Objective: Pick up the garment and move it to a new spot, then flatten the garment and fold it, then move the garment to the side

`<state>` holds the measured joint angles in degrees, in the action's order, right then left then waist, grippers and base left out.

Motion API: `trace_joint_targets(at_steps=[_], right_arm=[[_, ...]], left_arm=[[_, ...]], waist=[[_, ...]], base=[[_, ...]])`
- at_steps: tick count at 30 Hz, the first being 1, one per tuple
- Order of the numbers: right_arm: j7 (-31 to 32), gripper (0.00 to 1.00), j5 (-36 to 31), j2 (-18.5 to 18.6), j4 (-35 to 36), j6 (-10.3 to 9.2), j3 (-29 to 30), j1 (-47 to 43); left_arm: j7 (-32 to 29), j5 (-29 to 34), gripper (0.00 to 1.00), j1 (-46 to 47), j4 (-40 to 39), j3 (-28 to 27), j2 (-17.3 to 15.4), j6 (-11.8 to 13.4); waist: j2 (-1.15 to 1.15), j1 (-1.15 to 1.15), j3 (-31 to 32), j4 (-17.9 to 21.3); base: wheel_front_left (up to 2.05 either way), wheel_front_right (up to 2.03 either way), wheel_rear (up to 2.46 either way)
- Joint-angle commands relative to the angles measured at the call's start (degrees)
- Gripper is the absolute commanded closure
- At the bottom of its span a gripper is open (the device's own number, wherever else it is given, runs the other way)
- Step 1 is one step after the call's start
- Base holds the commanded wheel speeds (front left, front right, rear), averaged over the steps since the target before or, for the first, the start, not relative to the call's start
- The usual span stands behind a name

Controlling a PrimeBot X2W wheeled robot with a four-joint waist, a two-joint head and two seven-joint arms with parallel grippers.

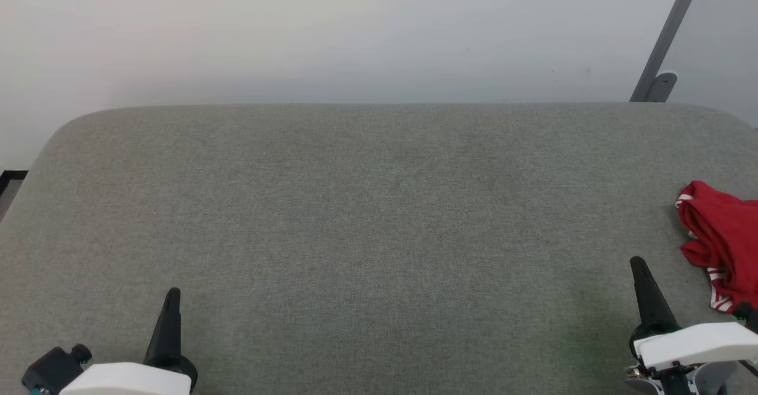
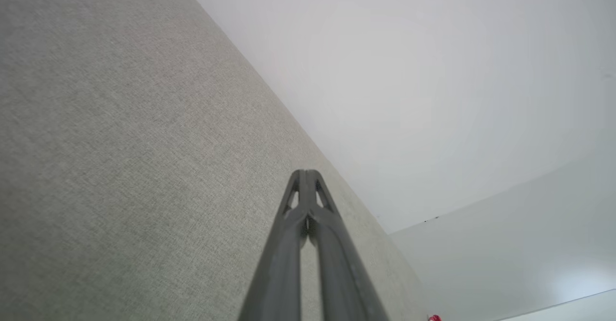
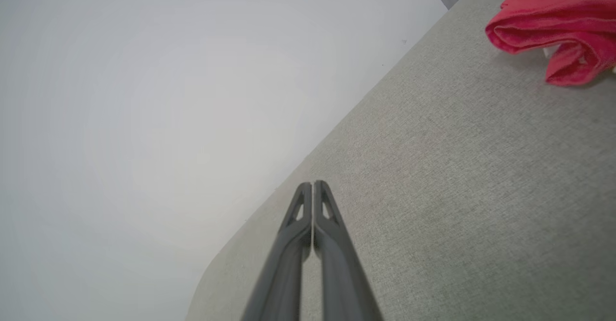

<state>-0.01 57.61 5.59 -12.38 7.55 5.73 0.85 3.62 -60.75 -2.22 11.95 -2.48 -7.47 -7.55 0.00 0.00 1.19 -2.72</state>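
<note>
Shirt (image 1: 722,241) is found bunched at table's (image 1: 379,205) right edge. Left gripper (image 1: 173,294) and right gripper (image 1: 637,263) are pinched together, empty, at table's near edge. With a shallow grab, shirt could be dragged off the table.

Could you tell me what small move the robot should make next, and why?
Probably open the right gripper and reach right toward the garment: it lies crumpled at the right edge of the table, closest to that gripper, which is shut and empty.
</note>
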Motion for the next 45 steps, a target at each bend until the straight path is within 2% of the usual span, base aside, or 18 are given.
trace_joint_targets(at_steps=[1,45], right_arm=[[0.31,1.0,1.63,-0.05,0.46,-0.04,0.16,1.59],[4.63,1.0,24.09,-1.91,-0.99,-0.05,0.67,4.43]], left_arm=[[-0.4,-1.52,1.0,1.73,-0.41,-0.52,-0.16,0.05],[-6.94,-22.1,1.0,6.59,1.27,-2.75,2.86,0.09]], waist=[[0.0,0.0,-0.03,0.05],[0.0,0.0,-0.83,1.65]], base=[[0.0,0.0,0.0],[0.0,0.0,0.0]])
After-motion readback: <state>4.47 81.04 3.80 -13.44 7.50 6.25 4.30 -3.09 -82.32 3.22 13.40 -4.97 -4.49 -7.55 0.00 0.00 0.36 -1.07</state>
